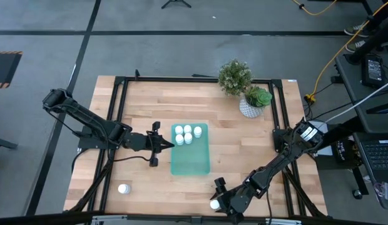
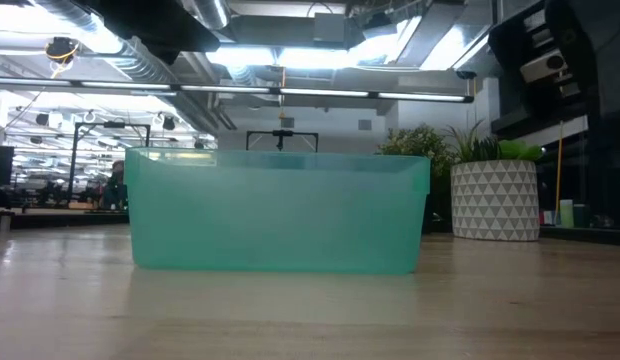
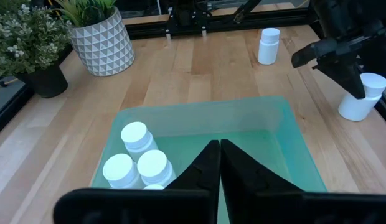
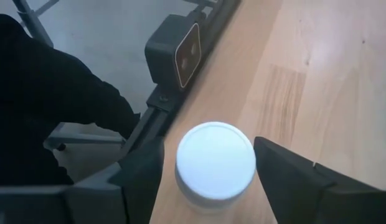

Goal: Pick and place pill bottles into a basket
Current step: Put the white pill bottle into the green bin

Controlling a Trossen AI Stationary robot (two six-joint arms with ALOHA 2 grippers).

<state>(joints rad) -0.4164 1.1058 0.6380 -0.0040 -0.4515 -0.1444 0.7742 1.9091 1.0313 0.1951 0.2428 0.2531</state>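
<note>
The wooden table (image 1: 144, 119) carries the basket (image 1: 190, 159) at its middle, a shallow teal translucent tray, longer than wide, with straight walls. Five white pill bottles (image 1: 186, 134) stand packed together at the basket's far end; the rest of its floor is bare. The left gripper (image 1: 171, 144) hangs at the basket's left rim with its fingers pressed together on nothing. The right gripper (image 1: 214, 195) sits below the basket at the table's near edge, its fingers spread either side of a white bottle (image 4: 215, 163) with a flat round cap, one finger toward the table's metal rail. Another bottle (image 1: 124, 189) stands alone off the basket's near-left corner, bare wood all round it. Two plant pots (image 1: 250, 107) stand past the basket's far-right corner.
</note>
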